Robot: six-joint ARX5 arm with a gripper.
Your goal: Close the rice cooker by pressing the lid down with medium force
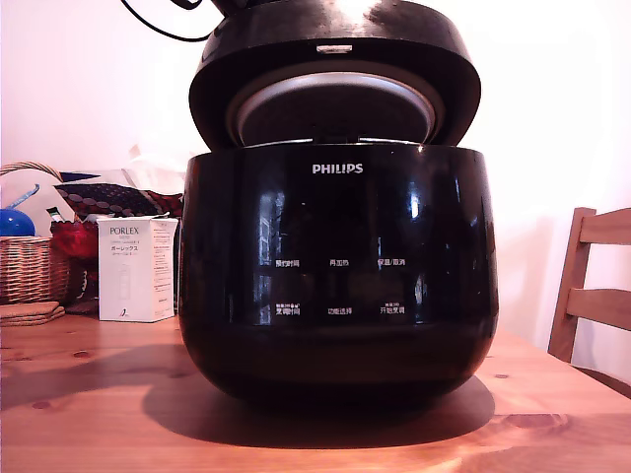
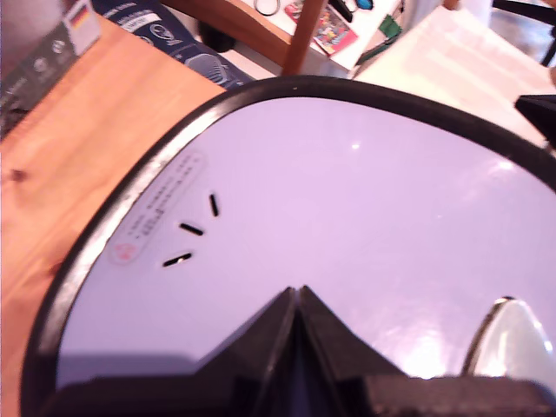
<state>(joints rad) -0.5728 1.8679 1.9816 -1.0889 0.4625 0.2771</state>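
My end effector (image 2: 296, 300) shows at the lower centre of the wrist view as two dark fingers meeting in a point, so I read them as together and gripping nothing. They sit right at the lid (image 2: 347, 217), whose top fills that frame as a broad, glare-washed glossy surface with three short vent slots (image 2: 191, 230) at centre left; I cannot tell whether the tips actually touch it.

In the exterior view, the lid (image 1: 335, 54) stands partly raised at top centre, its silver inner disc facing forward above the rice cooker (image 1: 335, 276), which fills the middle of the frame on the wooden counter (image 1: 99, 414).

I judge the lid rigid and hinged but slick, so I would press flat near its front edge rather than grip. The heavy body should stay put.

At centre left sit a white box (image 1: 136, 268) and a wicker basket (image 1: 35, 261); a chair (image 1: 592, 286) stands at the right edge.
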